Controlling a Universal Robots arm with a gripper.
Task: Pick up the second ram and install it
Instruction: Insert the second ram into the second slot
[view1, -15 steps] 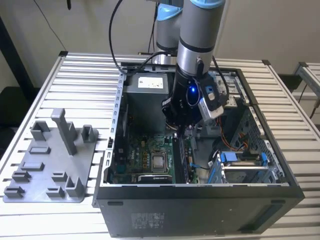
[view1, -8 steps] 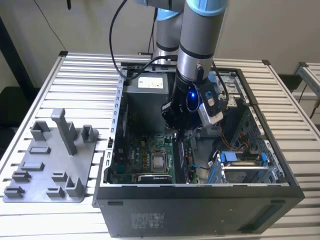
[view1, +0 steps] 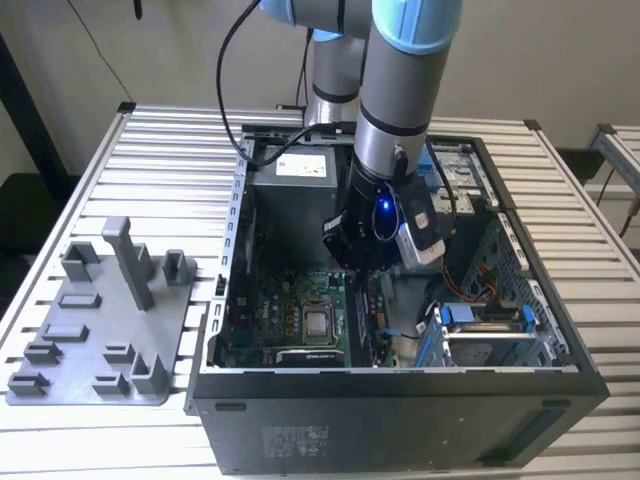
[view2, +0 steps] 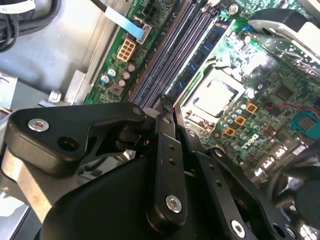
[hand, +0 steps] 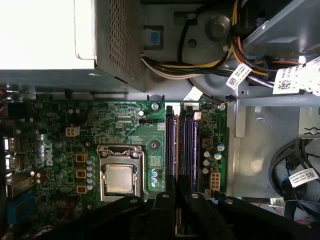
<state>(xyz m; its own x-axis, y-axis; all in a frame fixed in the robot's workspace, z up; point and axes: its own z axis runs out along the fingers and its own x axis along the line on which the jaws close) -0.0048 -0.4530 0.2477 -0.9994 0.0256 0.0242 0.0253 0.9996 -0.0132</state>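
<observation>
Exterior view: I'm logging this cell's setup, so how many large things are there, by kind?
Grey plastic fixture tray with upright posts: 1
Open black metal computer case: 1
Grey-and-blue robot arm: 1
Pale slatted metal tables: 2
Total: 5

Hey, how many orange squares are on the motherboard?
3 orange squares, all in one row beside the CPU socket: one at each end, one between them. More may be hidden under the arm.
</observation>
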